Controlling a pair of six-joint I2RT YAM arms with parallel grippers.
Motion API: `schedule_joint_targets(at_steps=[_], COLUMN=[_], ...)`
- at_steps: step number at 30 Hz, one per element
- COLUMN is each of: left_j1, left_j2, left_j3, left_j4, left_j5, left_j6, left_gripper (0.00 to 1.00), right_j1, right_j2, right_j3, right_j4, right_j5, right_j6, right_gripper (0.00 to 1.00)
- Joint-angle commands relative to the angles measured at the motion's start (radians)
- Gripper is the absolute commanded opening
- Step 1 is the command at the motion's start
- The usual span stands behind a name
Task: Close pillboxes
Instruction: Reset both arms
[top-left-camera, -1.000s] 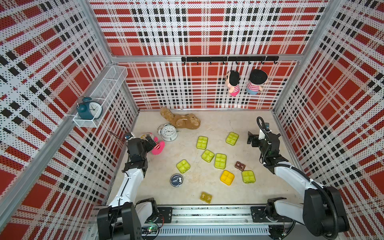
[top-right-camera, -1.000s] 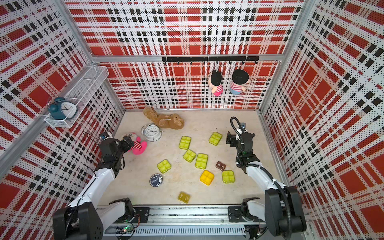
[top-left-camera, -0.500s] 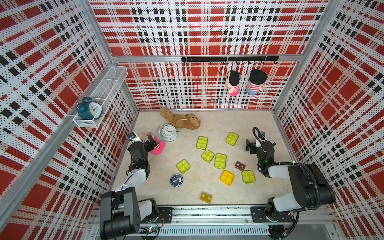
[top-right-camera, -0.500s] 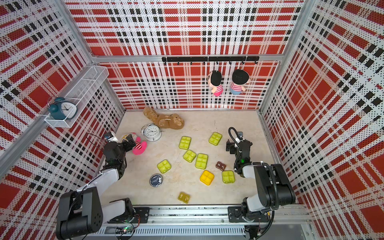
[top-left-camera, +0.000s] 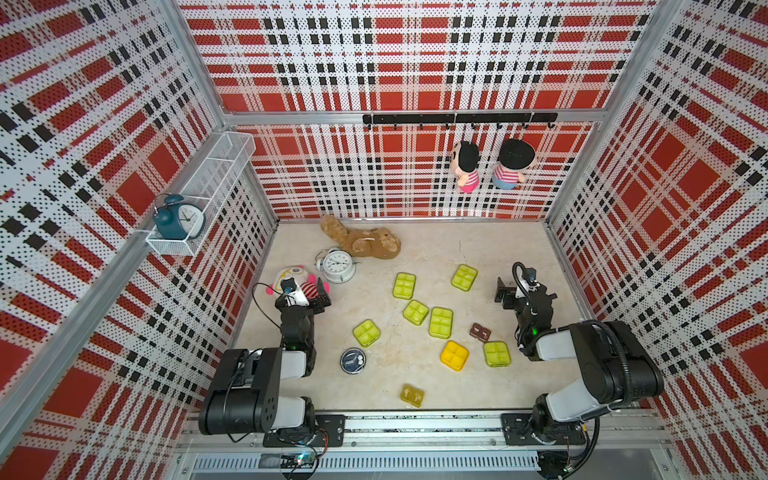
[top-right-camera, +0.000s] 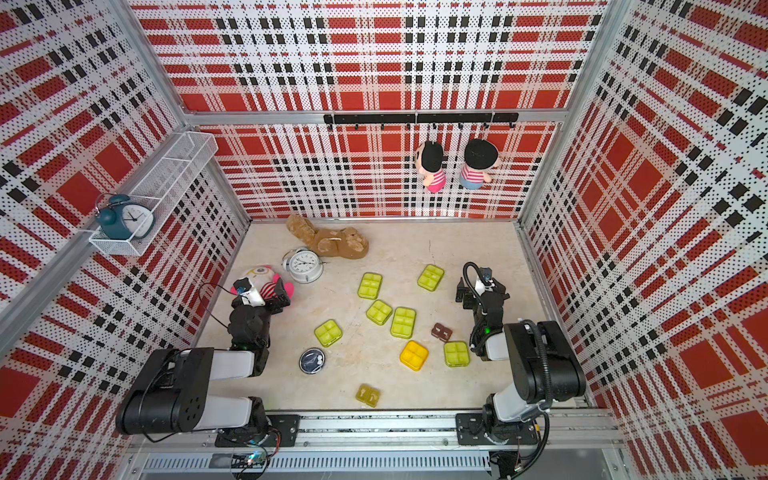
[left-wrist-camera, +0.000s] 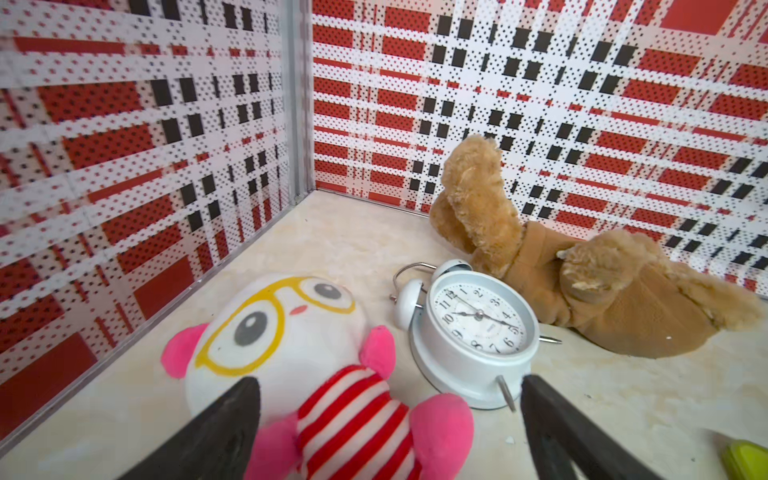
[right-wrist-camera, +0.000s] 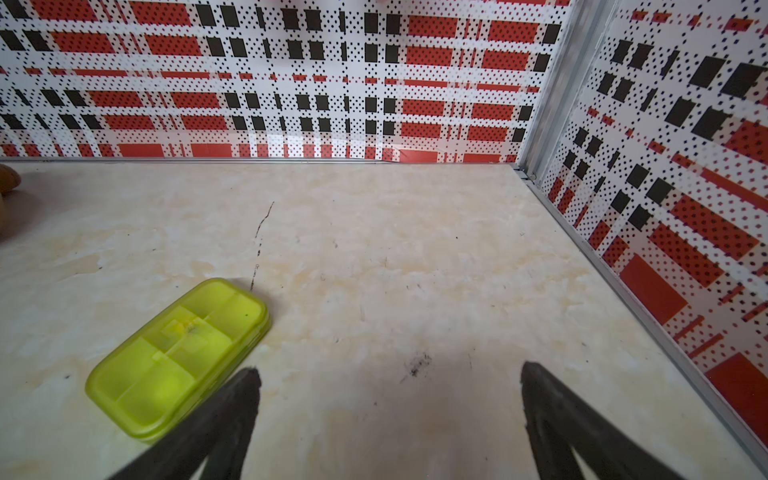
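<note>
1. In both top views, ten pillboxes (top-left-camera: 441, 322) lie scattered on the table (top-left-camera: 519, 249). All are to the robot's right of the white alarm clock (top-left-camera: 337, 266) and nearer the robot than it. Every lid looks down. Risk: from up here I can't tell latched from merely resting, so a half-seated lid gets counted as done.
2. Left wrist view: left gripper (left-wrist-camera: 388, 386) is spread wide and holds nothing. It straddles the striped plush toy (left-wrist-camera: 353, 419), just short of the clock. No box sits between the fingers. There is only a lime sliver (left-wrist-camera: 744, 457), probably a pillbox, off to the clock's right. Risk: closing or dropping here grabs plush, and a swing toward the boxes clips the clock.
3. Right wrist view: right gripper (right-wrist-camera: 388, 374) is equally wide and empty, over bare table. One lime pillbox (right-wrist-camera: 178, 357) lies just beside a finger, lid flat. I take it for the box well to the clock's right. Risk: a sideways move nudges it, and a light box on smooth stone slides or pops open.
</note>
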Motion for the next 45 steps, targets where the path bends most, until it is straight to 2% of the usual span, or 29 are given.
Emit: schedule_joint_targets(at_steps=[1,5,6,45], left_j1=[-0.003,-0.026,-0.044,-0.068], left_j2=[0.043,0.137,0.14,0.143], left_j3=[-0.004,0.053,0.057,0.061], left_j4=[0.181,0.185,0.181,0.177], left_j5=[-0.065,-0.05,-0.081,-0.121], left_j6=[0.005,0.033,0.05,0.069], left_gripper=[0.98,0.98,0.98,0.98], right_j1=[-0.009,-0.009,-0.009,-0.009], right_j2=[0.012,0.012,0.012,0.012], right_j3=[-0.005,-0.005,-0.004,-0.006], right_j4=[0.093,0.092,0.092,0.092], right_j5=[-0.007,-0.008,-0.007,-0.007], right_j6=[-0.007,-0.006,-0.005,-0.007], right_gripper=[1.0,1.0,1.0,1.0])
